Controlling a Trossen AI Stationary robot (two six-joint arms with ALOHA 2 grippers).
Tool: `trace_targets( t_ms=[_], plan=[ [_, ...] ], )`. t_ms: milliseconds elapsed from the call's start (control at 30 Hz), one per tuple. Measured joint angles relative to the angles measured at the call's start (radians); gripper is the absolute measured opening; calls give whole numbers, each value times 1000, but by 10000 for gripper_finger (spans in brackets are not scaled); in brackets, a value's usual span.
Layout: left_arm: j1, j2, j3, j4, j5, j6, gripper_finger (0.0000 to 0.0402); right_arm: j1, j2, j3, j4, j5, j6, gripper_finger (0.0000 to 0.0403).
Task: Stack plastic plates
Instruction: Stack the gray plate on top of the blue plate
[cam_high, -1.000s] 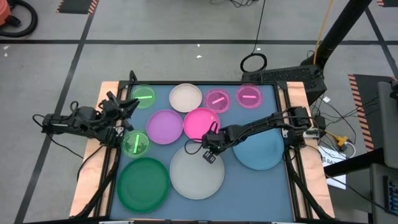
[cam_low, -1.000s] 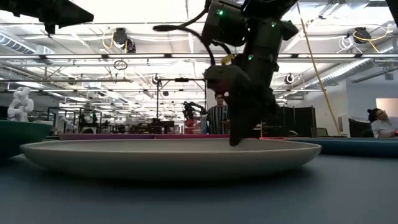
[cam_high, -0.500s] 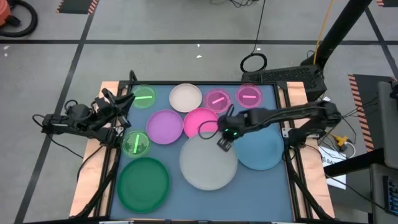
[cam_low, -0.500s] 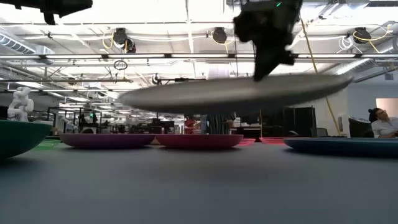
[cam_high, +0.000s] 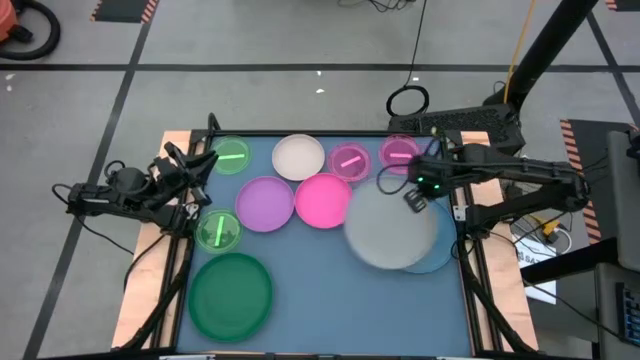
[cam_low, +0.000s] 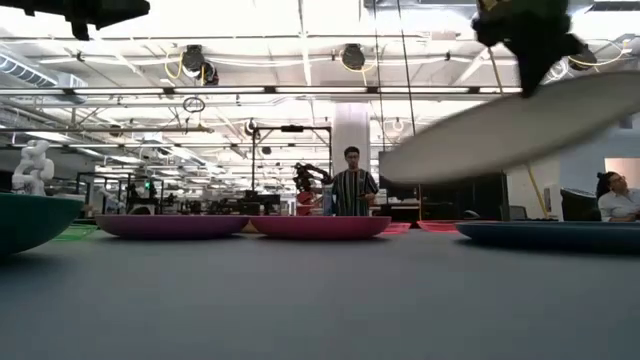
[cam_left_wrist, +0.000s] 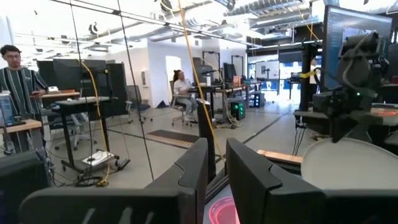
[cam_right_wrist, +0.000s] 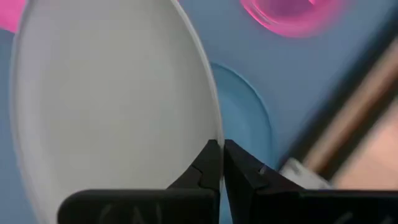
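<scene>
My right gripper (cam_high: 414, 196) is shut on the large white plate (cam_high: 388, 232), which is in the air over the large blue plate (cam_high: 441, 260) at the table's right. In the low view the white plate (cam_low: 510, 125) is tilted above the blue plate (cam_low: 550, 233). The purple plate (cam_high: 265, 203), the hot pink plate (cam_high: 322, 199) and the dark green plate (cam_high: 231, 293) lie flat on the table. My left gripper (cam_high: 203, 161) waits at the table's left edge, fingers close together (cam_left_wrist: 216, 177), holding nothing. My right gripper pinches the white plate's rim (cam_right_wrist: 214, 134) between its two fingers, at the plate's far right side (cam_high: 408, 200). The fingers come slanting down from the table's right. The plate is lifted clear and tilted, its held side highest and its left side (cam_low: 395, 172) lowest.
In the far row lie a small green plate (cam_high: 231, 157), a medium white plate (cam_high: 299, 157) and two small pink plates (cam_high: 350, 161) (cam_high: 400, 153). Another small green plate (cam_high: 218, 231) lies near my left gripper. Bare blue table shows at the near middle (cam_high: 330, 300).
My right gripper has lifted the large white plate off the table's near middle and carried it up and toward the right edge, over the blue plate. The plate has gone from flat on the table to tilted in the air. My left gripper has stayed at the table's left edge.
</scene>
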Motion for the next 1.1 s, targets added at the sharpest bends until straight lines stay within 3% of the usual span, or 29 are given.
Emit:
trace_targets(
  t_ms=[300, 533, 933, 1100],
  plan=[
    [0, 0, 0, -1, 0, 0, 67, -40, -125, -182, -15, -33, 44, 1],
    [0, 0, 0, -1, 0, -1, 67, -58, -164, -316, 11, -29, 61, 26],
    [0, 0, 0, -2, 0, -5, 67, -77, -165, -346, 2, 24, 67, 71],
    [0, 0, 0, -2, 0, -5, 67, -76, -164, -346, 170, 24, 95, 74]
  ],
)
